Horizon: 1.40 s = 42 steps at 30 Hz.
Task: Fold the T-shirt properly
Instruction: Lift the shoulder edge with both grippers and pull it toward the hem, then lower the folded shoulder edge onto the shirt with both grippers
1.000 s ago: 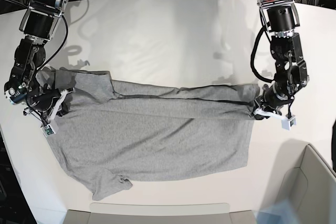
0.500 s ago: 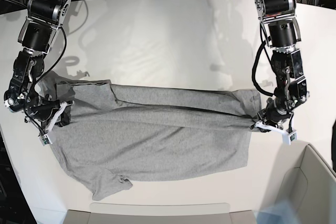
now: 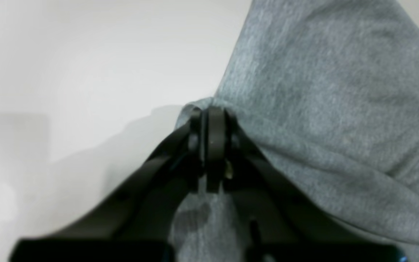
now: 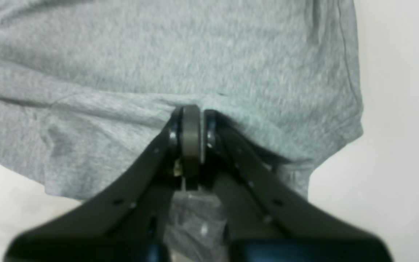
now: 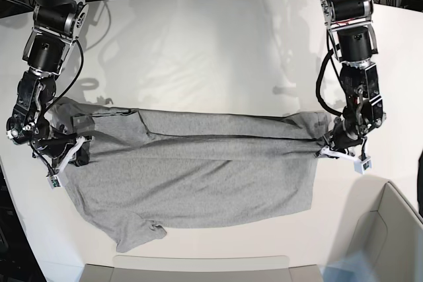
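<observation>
The white surface (image 5: 211, 44) fills most of the base view, smooth and matte, with a broad bare stretch across the upper half and narrower bare strips at the far left and right edges. A pale bin (image 5: 390, 236) with sloping walls sits at the lower right, and a second pale rim (image 5: 185, 270) runs along the bottom edge.

The T-shirt (image 5: 198, 170) lies across the middle of the frame, heather-grey, soft and finely flecked, plain on the side that shows. A long fold ridge runs left to right through its upper part, raised off the surface between the two arms. One sleeve bunches at the lower left; its lower hem lies flat and fairly straight.

The right end effector (image 4: 191, 116), at the left of the base view, has its black fingers pressed together on a pinch of the shirt's cloth near a stitched edge. The left end effector (image 3: 211, 114), at the right, likewise pinches the fabric's edge, its fingers nearly together.
</observation>
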Each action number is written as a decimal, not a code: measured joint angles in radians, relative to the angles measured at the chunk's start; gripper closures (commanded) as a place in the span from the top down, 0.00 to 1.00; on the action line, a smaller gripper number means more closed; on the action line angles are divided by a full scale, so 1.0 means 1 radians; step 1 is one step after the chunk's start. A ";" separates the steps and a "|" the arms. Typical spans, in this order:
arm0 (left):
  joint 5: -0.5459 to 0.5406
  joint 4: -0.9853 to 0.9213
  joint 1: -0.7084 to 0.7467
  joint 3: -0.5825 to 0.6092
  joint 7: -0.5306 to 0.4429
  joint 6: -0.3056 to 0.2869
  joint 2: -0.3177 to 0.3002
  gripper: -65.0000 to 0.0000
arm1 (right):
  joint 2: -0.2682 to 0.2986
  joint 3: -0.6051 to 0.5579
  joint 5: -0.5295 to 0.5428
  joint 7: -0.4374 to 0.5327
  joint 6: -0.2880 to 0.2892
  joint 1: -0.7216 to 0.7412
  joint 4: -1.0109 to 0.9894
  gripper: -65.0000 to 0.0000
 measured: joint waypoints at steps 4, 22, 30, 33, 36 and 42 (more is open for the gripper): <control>0.000 0.034 0.000 0.000 -0.007 0.005 -0.002 0.16 | 0.001 0.004 0.002 0.005 -0.005 0.002 0.002 0.26; -0.002 0.326 0.180 0.000 0.078 0.006 -0.002 0.16 | 0.077 0.235 0.081 -0.104 -0.008 -0.262 0.225 0.25; -0.004 0.339 0.193 0.000 0.077 0.004 0.000 0.16 | 0.074 0.273 0.091 -0.082 -0.010 -0.291 0.150 0.25; -0.005 0.340 0.194 0.000 0.077 0.004 0.000 0.16 | 0.078 0.275 0.084 -0.035 -0.010 -0.248 0.033 0.25; -0.008 0.341 0.194 0.000 0.077 0.003 0.002 0.16 | 0.075 0.264 0.084 0.008 -0.011 -0.234 -0.032 0.25; -0.011 0.341 0.198 0.000 0.126 0.003 0.003 0.21 | 0.078 0.183 0.082 0.011 -0.013 -0.187 -0.057 0.25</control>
